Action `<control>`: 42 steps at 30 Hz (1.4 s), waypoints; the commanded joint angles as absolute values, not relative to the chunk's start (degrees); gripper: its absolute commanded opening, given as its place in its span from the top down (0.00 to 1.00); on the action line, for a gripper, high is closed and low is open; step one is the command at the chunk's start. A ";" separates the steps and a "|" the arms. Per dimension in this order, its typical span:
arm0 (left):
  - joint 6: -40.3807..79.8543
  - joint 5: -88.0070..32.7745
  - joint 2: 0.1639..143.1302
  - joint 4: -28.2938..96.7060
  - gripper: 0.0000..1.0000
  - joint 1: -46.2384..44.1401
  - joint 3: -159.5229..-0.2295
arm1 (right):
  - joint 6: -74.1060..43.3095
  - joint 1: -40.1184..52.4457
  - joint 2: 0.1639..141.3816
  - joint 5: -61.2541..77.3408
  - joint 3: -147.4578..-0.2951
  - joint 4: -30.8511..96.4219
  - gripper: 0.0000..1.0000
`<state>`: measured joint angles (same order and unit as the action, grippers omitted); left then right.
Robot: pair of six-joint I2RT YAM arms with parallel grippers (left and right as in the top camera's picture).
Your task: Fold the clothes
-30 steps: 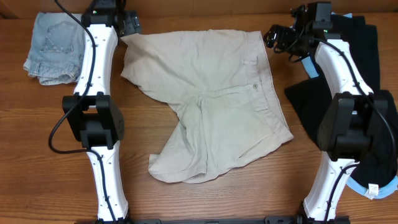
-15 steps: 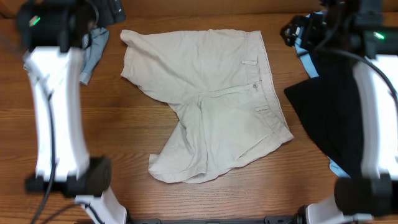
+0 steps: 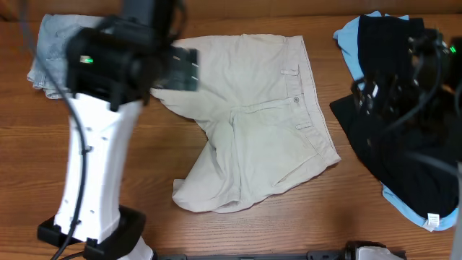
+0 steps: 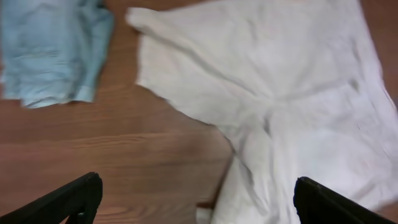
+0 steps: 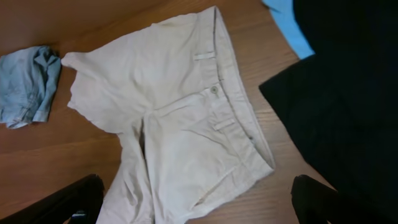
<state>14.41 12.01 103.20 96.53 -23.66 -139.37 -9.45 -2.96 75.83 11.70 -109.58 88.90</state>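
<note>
The beige khaki shorts (image 3: 253,115) lie spread flat mid-table, waistband to the right, with the legs toward the left and the front. They also show in the left wrist view (image 4: 280,93) and the right wrist view (image 5: 186,118). My left gripper (image 4: 197,183) is open and empty, high above the shorts' left edge. My right gripper (image 5: 196,182) is open and empty, high above the table. Faded denim shorts (image 3: 47,58) lie at the far left. Black garments (image 3: 390,152) lie on a sky-blue garment (image 3: 350,40) at the right.
My left arm (image 3: 108,108) is raised close to the overhead camera and hides the shorts' far left corner. My right arm (image 3: 411,94) is blurred above the black pile. Bare wood table (image 3: 166,159) surrounds the shorts.
Both arms have risen from the table's far corners towards the camera and swung towards the front. The shorts and the side piles have not moved.
</note>
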 commanded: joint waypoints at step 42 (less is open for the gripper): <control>4.99 -13.72 103.07 61.93 0.49 -44.03 -65.54 | -10.52 -2.96 76.53 10.55 -106.45 86.80 0.09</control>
<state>3.90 -13.93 103.31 62.70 -43.53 -67.05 -10.48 -2.96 76.79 10.26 -106.45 87.07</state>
